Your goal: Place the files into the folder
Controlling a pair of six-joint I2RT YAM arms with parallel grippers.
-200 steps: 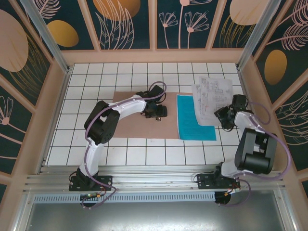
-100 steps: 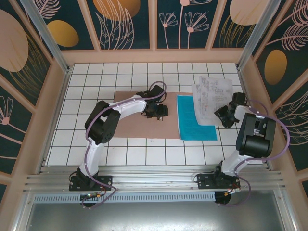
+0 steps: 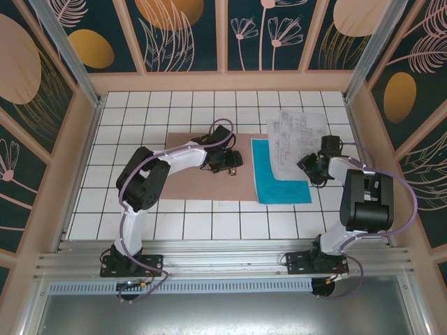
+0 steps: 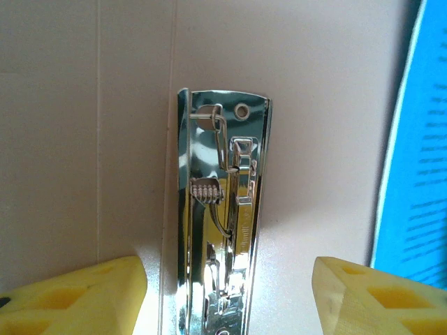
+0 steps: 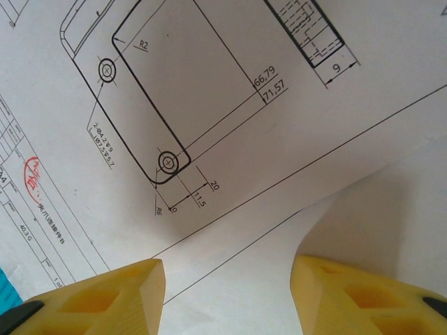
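Observation:
The brown folder [image 3: 188,178] lies open and flat at mid-table, and its card [image 4: 84,139] shows in the left wrist view. My left gripper [image 3: 228,162] hovers low over its chrome clip [image 4: 222,209] on the centre fold, open [image 4: 227,300], with a yellow finger [image 4: 77,293] well clear on each side. To the right lie the files: a teal sheet [image 3: 279,183] with white printed sheets [image 3: 293,136] partly over it. My right gripper [image 3: 312,167] stands at the white sheets' near right edge, open [image 5: 227,293], fingertips [image 5: 105,293] apart on a line drawing [image 5: 209,105] whose right part curls up.
The table is a white tiled surface [image 3: 140,118] walled by wooden frames with dark floral panels [image 3: 181,35]. The teal sheet's edge [image 4: 415,174] lies just right of the clip. Bare tiles stretch along the front [image 3: 209,223] and left.
My right gripper has moved left, and the white sheets and teal sheet have shifted left with it toward the folder. The left gripper has stayed over the clip.

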